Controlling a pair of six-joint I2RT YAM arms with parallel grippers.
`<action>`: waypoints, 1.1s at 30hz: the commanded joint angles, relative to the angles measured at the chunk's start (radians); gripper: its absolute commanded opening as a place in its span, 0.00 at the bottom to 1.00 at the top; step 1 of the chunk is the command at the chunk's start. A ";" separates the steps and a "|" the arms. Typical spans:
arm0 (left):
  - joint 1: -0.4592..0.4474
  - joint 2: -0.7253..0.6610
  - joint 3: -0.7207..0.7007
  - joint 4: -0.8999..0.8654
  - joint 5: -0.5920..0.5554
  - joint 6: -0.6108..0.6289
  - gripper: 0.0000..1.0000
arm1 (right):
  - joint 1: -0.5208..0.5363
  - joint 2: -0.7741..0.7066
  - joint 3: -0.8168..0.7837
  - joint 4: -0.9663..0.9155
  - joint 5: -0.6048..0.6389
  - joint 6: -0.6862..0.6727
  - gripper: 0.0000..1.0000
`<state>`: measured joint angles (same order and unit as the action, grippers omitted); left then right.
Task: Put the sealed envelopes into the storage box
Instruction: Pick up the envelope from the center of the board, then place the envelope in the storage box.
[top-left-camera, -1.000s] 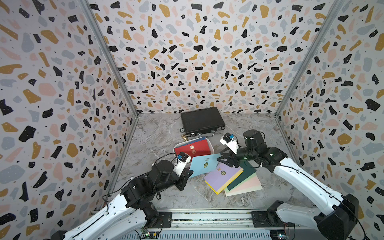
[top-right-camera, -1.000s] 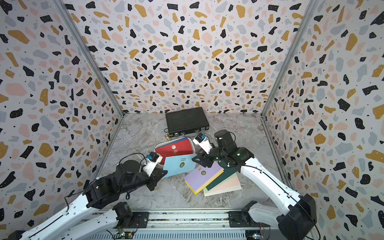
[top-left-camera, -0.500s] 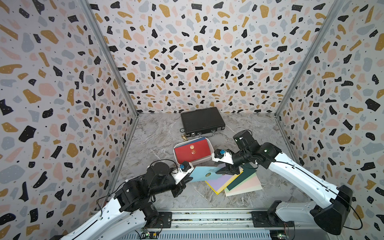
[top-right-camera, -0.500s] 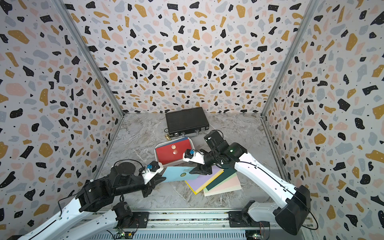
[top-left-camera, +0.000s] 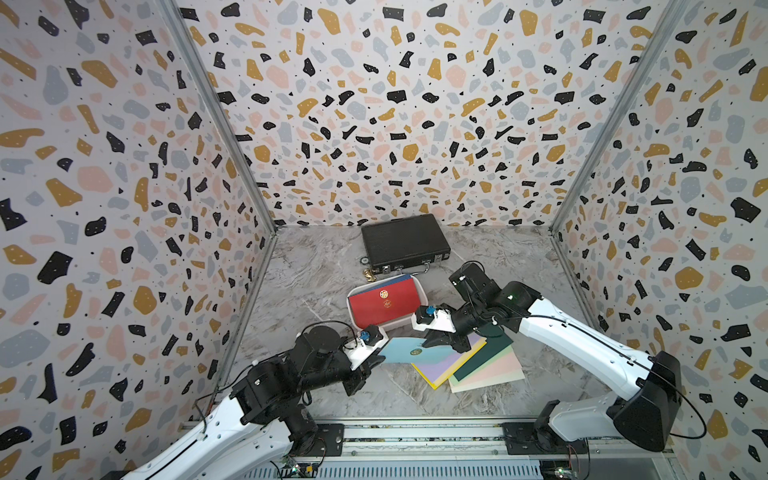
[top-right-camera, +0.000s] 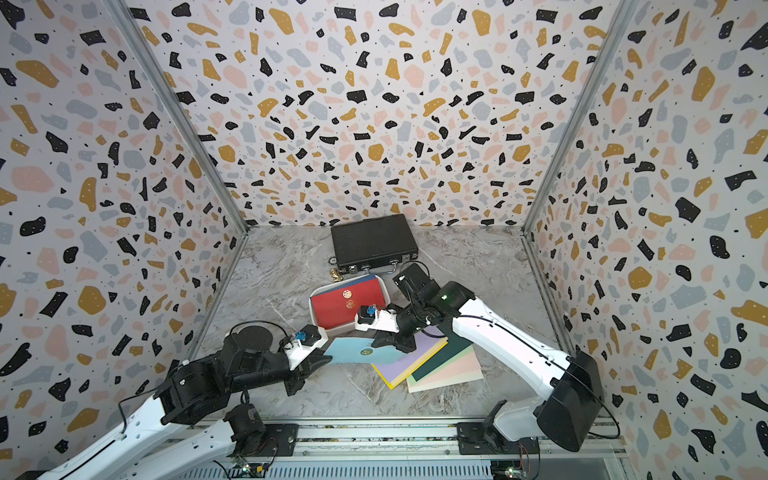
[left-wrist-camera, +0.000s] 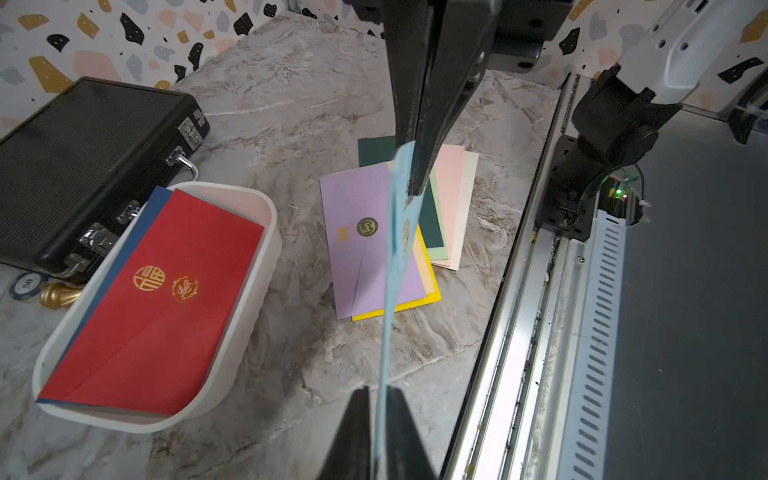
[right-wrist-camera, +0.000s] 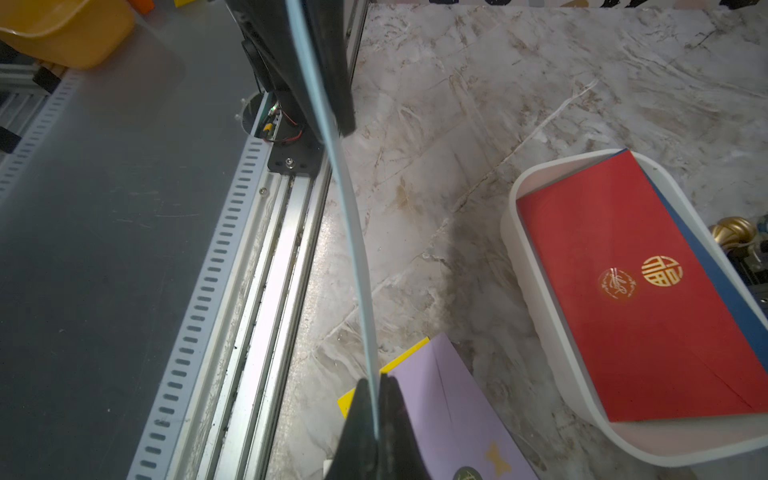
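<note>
Lower centre in both top views, a light blue paper envelope (top-left-camera: 409, 351) hangs just in front of the shallow white plastic tub (left-wrist-camera: 266, 257), not yet in it. The right claw (top-left-camera: 430, 343) has just clamped shut on one end. The left claw (top-left-camera: 377, 360), tight a second earlier, now stands slightly parted. This looks like a handover.

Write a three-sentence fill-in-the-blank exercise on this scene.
1. The top envelope in the box is ___.
2. The held envelope, pinched by the shut right tool, is ___.
3. The loose stack has a ___ envelope on top.
Missing words: red; light blue; lilac.
</note>
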<state>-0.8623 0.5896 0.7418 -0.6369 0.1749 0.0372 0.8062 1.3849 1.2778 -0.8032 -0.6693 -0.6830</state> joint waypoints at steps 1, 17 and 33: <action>0.003 -0.016 -0.008 0.027 -0.224 -0.118 0.92 | 0.005 0.019 0.103 -0.097 0.080 -0.067 0.00; 0.003 -0.022 0.104 -0.220 -0.557 -0.343 0.99 | 0.005 0.483 0.718 -0.344 0.494 -0.395 0.00; 0.004 -0.047 0.071 -0.178 -0.531 -0.321 0.99 | 0.028 0.810 1.032 -0.376 0.502 -0.386 0.00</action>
<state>-0.8600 0.5381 0.8223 -0.8520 -0.3588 -0.2955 0.8299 2.2086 2.2669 -1.1465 -0.1520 -1.0607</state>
